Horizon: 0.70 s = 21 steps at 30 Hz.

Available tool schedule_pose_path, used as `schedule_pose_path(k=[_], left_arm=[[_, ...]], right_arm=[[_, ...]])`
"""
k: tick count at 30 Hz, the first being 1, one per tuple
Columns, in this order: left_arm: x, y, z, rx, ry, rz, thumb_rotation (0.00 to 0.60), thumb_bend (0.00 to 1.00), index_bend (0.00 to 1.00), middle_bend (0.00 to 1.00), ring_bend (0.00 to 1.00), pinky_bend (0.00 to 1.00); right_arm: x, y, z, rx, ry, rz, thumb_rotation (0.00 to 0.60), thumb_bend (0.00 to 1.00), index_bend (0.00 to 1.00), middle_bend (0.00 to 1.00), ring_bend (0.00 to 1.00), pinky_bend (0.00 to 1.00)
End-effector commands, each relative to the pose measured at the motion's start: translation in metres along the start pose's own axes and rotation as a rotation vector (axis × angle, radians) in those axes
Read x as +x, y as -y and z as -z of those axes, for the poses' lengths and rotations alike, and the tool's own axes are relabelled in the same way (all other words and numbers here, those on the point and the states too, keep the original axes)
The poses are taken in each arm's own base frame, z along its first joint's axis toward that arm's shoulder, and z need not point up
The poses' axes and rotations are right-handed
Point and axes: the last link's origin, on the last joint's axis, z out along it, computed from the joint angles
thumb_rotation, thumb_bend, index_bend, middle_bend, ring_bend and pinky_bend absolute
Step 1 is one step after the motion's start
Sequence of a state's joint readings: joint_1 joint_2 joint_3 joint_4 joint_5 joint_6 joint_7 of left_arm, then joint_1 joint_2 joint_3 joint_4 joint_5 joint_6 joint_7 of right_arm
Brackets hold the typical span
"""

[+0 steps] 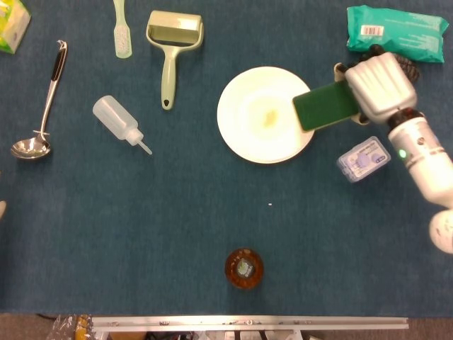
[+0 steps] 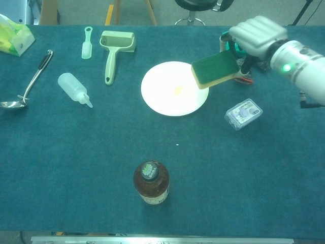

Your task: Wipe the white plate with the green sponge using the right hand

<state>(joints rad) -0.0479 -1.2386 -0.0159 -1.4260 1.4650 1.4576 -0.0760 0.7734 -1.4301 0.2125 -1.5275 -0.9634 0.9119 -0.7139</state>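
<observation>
The white plate lies on the blue cloth right of centre, with a small yellow smear in its middle. My right hand grips the green sponge, which has a yellow backing. The sponge hangs above the plate's right rim, its green face tilted up toward the cameras. A pale sliver at the head view's far left edge may be my left hand; its state cannot be made out.
A clear plastic box lies right of the plate. A grey glove and a teal wipes pack sit at the back right. A squeeze bottle, lint roller, ladle and brown bottle lie elsewhere.
</observation>
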Motion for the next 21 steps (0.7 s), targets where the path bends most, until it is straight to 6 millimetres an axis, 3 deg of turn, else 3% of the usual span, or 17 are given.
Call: schedule_pose_path(k=[1,21], left_arm=[[0.000,0.002,0.001,0.005,-0.002,0.004,0.600,0.20,0.39,0.40,0.31,0.46],[-0.010,0.014,0.005,0.032,0.018,0.050,0.600,0.20,0.39,0.40,0.31,0.46]], right_arm=[[-0.004,0.013,-0.018,0.014,0.017,0.004,0.600,0.09,0.42,0.55,0.45,0.25],[-0.024,0.054,-0.064,0.047,0.077,0.033,0.600,0.09,0.42,0.55,0.45,0.25]])
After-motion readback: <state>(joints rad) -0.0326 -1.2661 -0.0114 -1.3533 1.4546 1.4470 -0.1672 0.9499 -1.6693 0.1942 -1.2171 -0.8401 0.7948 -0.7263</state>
